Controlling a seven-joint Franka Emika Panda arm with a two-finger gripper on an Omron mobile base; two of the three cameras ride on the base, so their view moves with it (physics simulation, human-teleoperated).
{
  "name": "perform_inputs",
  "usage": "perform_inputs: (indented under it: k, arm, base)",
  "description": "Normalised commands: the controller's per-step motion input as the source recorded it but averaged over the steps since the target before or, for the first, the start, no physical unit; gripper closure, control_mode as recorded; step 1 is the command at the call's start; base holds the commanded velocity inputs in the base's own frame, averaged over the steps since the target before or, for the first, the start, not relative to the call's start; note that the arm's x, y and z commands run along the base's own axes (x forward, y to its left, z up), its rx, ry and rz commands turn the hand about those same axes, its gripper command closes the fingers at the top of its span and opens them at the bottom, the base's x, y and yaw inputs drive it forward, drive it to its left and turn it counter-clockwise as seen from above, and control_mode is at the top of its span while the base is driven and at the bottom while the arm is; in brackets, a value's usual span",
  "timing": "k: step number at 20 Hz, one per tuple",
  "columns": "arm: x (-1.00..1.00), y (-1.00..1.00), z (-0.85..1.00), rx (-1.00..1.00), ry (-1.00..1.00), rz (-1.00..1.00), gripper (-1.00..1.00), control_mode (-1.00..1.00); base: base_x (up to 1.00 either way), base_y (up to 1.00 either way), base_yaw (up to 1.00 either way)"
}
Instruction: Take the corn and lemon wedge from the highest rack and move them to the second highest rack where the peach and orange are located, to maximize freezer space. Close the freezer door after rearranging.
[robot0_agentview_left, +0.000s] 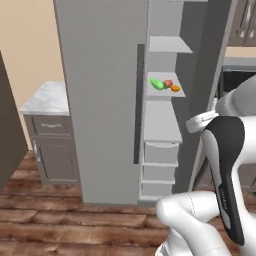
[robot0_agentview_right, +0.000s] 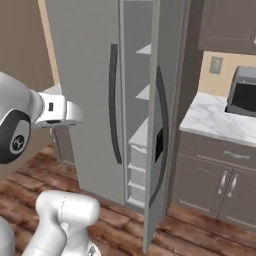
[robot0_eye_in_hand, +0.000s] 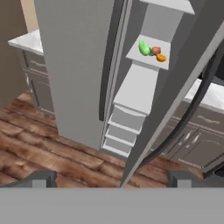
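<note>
The freezer stands open. On one of its white racks (robot0_agentview_left: 167, 92) lie a reddish peach (robot0_agentview_left: 168, 83) (robot0_eye_in_hand: 156, 50) and an orange (robot0_agentview_left: 175, 89) (robot0_eye_in_hand: 161, 57), with a green elongated thing (robot0_agentview_left: 156, 83) (robot0_eye_in_hand: 144, 47) beside them; I cannot tell whether it is the corn. The rack above (robot0_agentview_left: 170, 45) looks bare. The lemon wedge is out of view. The freezer door (robot0_agentview_right: 159, 135) (robot0_eye_in_hand: 175, 100) is swung wide open. My gripper (robot0_eye_in_hand: 111, 178) is open and empty, well back from the racks and facing them.
The closed fridge door (robot0_agentview_left: 100, 100) with its dark handle is left of the opening. White drawers (robot0_agentview_left: 160, 152) sit below the racks. A marble counter with cabinets (robot0_agentview_left: 47, 100) stands at left, another (robot0_agentview_right: 220, 117) at right. The floor is wood.
</note>
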Motion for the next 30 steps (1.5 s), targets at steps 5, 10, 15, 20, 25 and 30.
perform_inputs:
  k: [5,10,15,20,25,30]
  arm:
    - [0.00,0.00,0.00,0.00,0.00,0.00,-1.00,1.00]
    - [0.00,0.00,0.00,0.00,0.00,0.00,-1.00,1.00]
    - [0.00,0.00,0.00,0.00,0.00,0.00,-1.00,1.00]
    - [0.00,0.00,0.00,0.00,0.00,0.00,-1.00,1.00]
    - [0.00,0.00,0.00,0.00,0.00,0.00,-1.00,1.00]
    - [0.00,0.00,0.00,0.00,0.00,0.00,-1.00,1.00]
  base:
    - [-0.70,-0.56,0.47]
    - [-1.00,-0.25,0.17]
    - [-0.22,-0.46,0.18]
    - [-0.19,-0.17,-0.03]
    - [-0.66,-0.10,-0.27]
    - [-0.23,0.00,-0.22]
